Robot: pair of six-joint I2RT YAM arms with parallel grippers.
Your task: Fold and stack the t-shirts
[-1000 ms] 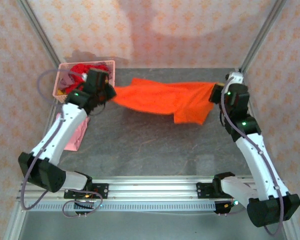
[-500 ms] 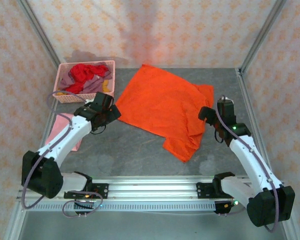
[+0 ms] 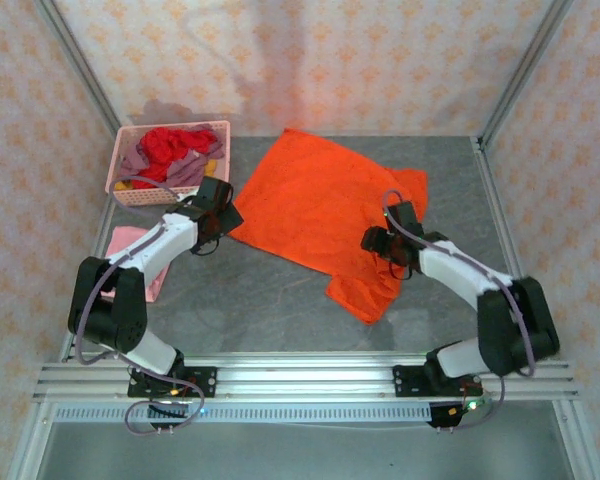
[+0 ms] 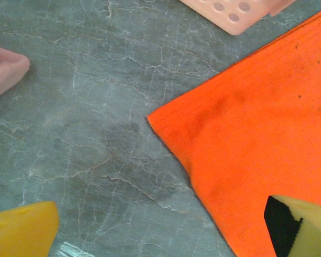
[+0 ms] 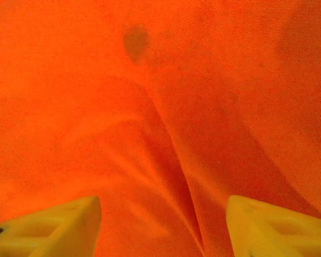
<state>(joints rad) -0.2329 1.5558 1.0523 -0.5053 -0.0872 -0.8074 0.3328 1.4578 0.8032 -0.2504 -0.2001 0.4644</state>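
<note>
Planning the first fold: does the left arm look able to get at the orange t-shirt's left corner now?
Probably yes: the left gripper, jaws open, straddles the orange t-shirt edge by that corner, flat on the table, uncovered.

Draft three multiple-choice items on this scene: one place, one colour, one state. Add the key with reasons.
1. Where does the pink basket stand? A) far-left corner of the table B) table centre C) near-right corner
2. What colour is the spread t-shirt? A) yellow B) orange C) mauve
3. How is the left gripper? A) shut on the t-shirt B) shut on the basket C) open
Key: 1 A, top view shows it far left; 2 B, the cloth is bright orange; 3 C, its fingers stand apart.
</note>
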